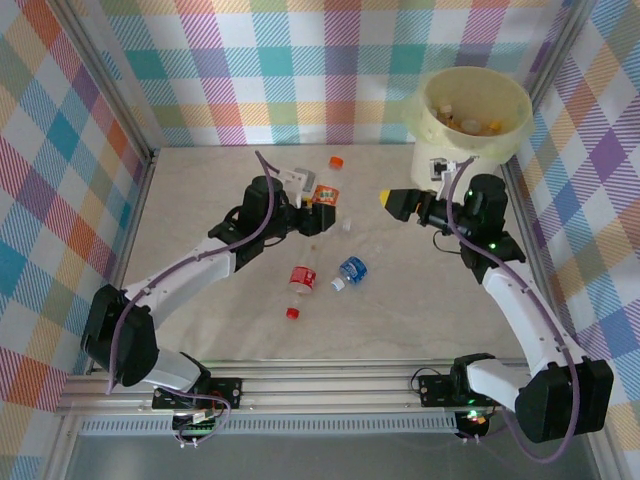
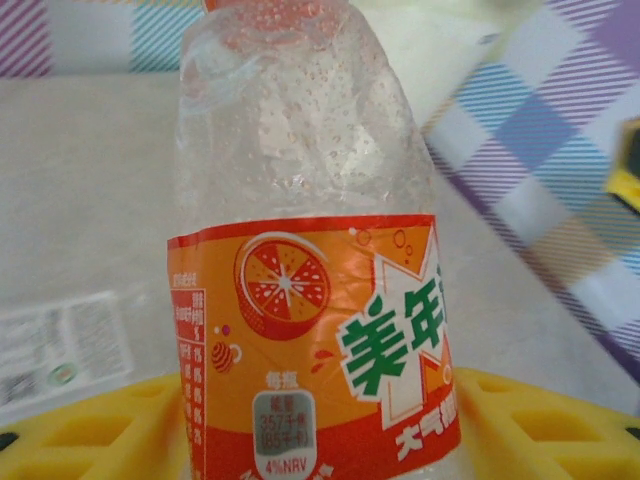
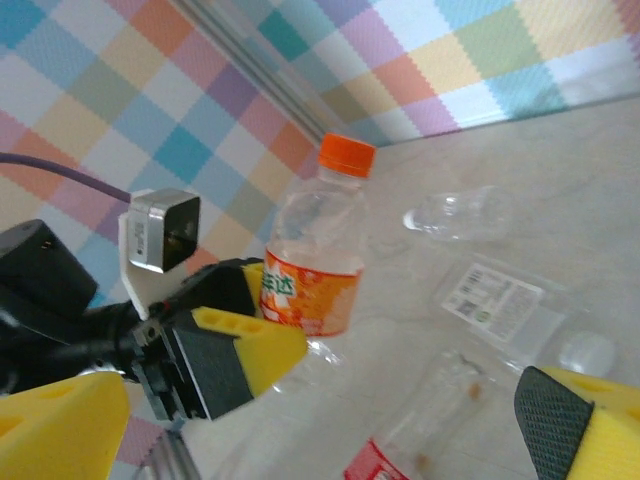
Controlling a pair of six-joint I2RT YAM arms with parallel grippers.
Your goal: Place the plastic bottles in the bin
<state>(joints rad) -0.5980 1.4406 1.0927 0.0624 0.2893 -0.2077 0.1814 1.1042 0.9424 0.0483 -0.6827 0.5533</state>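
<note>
Left wrist crops the orange bottle (image 2: 310,340) the left jaws grip; right jaws gape.

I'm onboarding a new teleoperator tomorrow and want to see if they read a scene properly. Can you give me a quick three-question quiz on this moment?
1. True or false: the left gripper is shut on the orange-labelled bottle.
2. Multiple choice: where does the bin stand in the top view? A) far right corner B) far left corner C) at the near edge, between the arm bases
3. Short answer: two bottles lie loose on the table, in front of the held one. What colours are their labels?

Key: 1 true. 2 A. 3 one is the red-labelled bottle, the other the blue-labelled bottle.
</note>
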